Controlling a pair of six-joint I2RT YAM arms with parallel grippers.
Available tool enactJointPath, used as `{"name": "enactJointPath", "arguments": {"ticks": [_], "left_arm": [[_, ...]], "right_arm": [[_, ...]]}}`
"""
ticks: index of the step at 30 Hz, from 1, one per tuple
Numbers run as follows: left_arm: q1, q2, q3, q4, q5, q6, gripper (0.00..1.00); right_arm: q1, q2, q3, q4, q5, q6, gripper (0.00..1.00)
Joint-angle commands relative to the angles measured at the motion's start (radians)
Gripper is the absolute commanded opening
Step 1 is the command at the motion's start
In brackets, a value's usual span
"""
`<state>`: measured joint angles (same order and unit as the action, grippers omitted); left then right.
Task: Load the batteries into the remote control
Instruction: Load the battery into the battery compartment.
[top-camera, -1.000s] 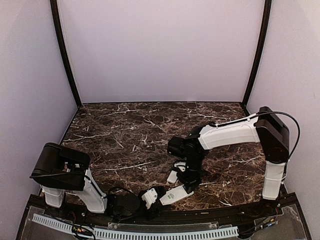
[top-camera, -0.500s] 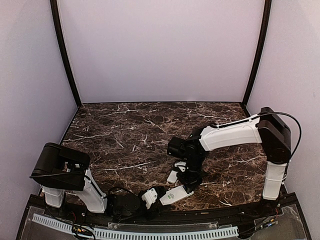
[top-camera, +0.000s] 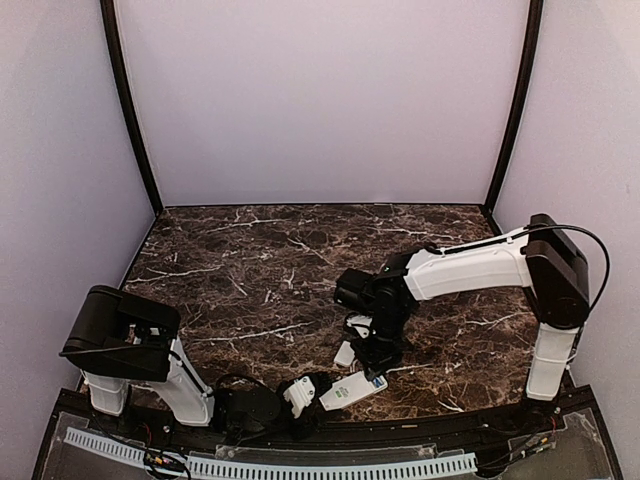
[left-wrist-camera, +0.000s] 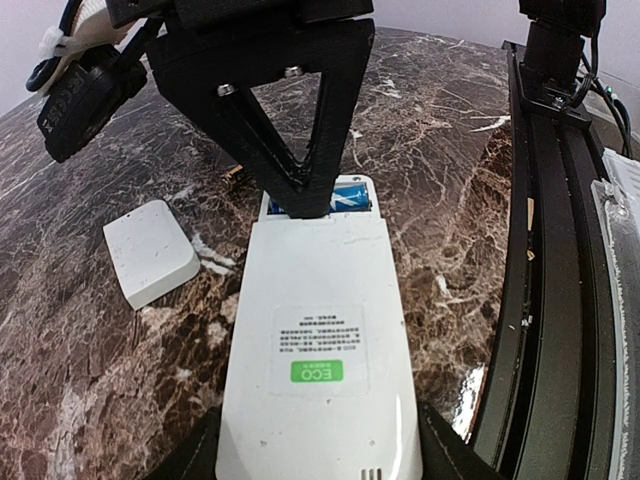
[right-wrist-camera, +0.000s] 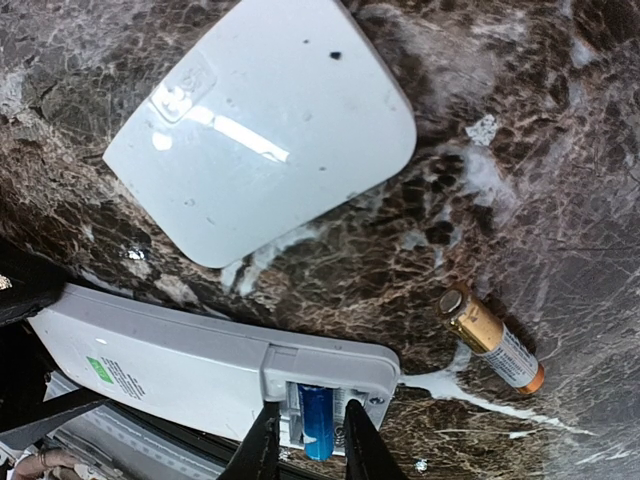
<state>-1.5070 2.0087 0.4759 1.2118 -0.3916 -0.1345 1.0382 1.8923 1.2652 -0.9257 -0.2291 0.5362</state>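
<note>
Left wrist view: a white cover plate lies on the surface just left of the remote control, which the left pincer clamps back-up. Its green label reads "ECO". The open compartment holds one blue battery — the right pincer straddles it, fingers slightly apart. Off right, a copper-toned battery lies loose.

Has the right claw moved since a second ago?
Yes: the right claw has drawn slightly back toward the far edge, off the remote control's end; the cover plate stayed.
</note>
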Motion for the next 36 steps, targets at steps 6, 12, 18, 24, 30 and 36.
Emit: {"name": "enactJointPath", "arguments": {"ticks": [6, 12, 18, 24, 30, 36], "left_arm": [[0.001, 0.033, -0.006, -0.123, 0.046, 0.017, 0.0], [0.001, 0.033, -0.005, -0.127, 0.047, 0.017, 0.0], [0.001, 0.034, -0.004, -0.128, 0.046, 0.018, 0.0], [0.001, 0.034, -0.003, -0.132, 0.044, 0.016, 0.0], [0.001, 0.033, -0.003, -0.132, 0.044, 0.016, 0.0], [0.001, 0.035, -0.002, -0.134, 0.045, 0.016, 0.0]], "right_arm": [[0.008, -0.041, 0.003, 0.033, 0.066, 0.001, 0.24], [0.009, -0.103, -0.011, -0.014, 0.073, 0.014, 0.25], [0.007, -0.158, -0.099, 0.008, 0.058, 0.069, 0.08], [0.005, -0.134, -0.149, 0.098, 0.015, 0.09, 0.02], [0.005, -0.114, -0.15, 0.117, 0.013, 0.084, 0.01], [0.006, -0.105, -0.159, 0.144, -0.01, 0.094, 0.0]]}}
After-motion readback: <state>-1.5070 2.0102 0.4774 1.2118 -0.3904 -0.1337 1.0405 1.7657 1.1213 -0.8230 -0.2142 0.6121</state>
